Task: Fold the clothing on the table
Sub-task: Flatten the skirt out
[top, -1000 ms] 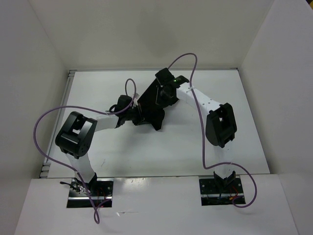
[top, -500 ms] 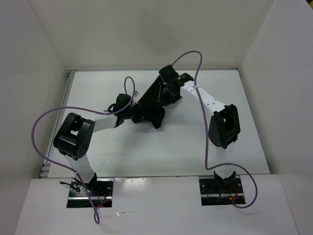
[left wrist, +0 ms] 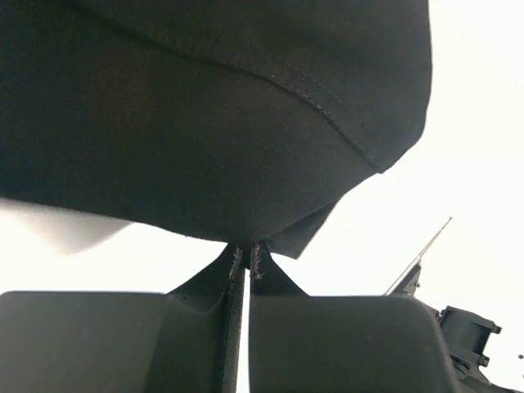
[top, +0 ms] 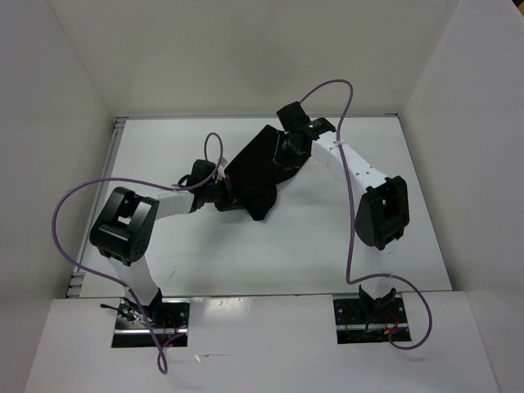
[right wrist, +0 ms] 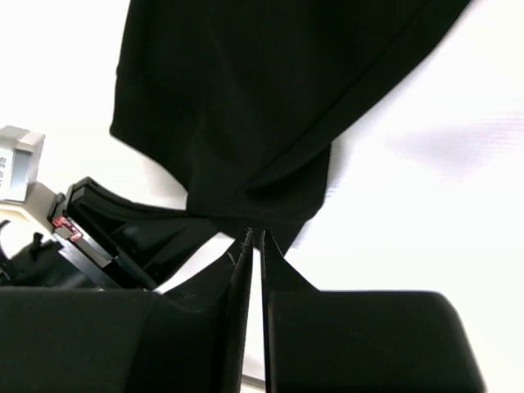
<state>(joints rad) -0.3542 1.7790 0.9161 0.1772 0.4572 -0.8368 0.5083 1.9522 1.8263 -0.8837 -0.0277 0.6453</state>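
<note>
Left gripper (top: 223, 190) sits about where it was a second ago, its fingers pressed flat together on a hemmed corner of the clothing (top: 260, 168). Right gripper (top: 286, 150) has moved: it has swung away from its partner, toward the back of the table (top: 344, 246), and the elbow of the right arm (top: 381, 211) has drifted outward with it. From its wrist camera, its fingers look nearly closed, only a hairline slit between them, and the black cloth puckers to a point right at their tips, so it looks held there too.

Between the two grippers the garment hangs as a slanted black band, drawn out longer and flatter than before. Its bulk spreads just ahead of the left gripper's tips and fans out above the right gripper's. A loose lower corner droops toward the tabletop on the near side of the left gripper.

Around them, a purple cable (top: 78, 214) loops wide off the left arm (top: 124, 225), and another (top: 344, 205) arches over the right arm. White walls (top: 49, 123) box the table in on three sides. From the right wrist, the left gripper's black body shows just beside and below the cloth.
</note>
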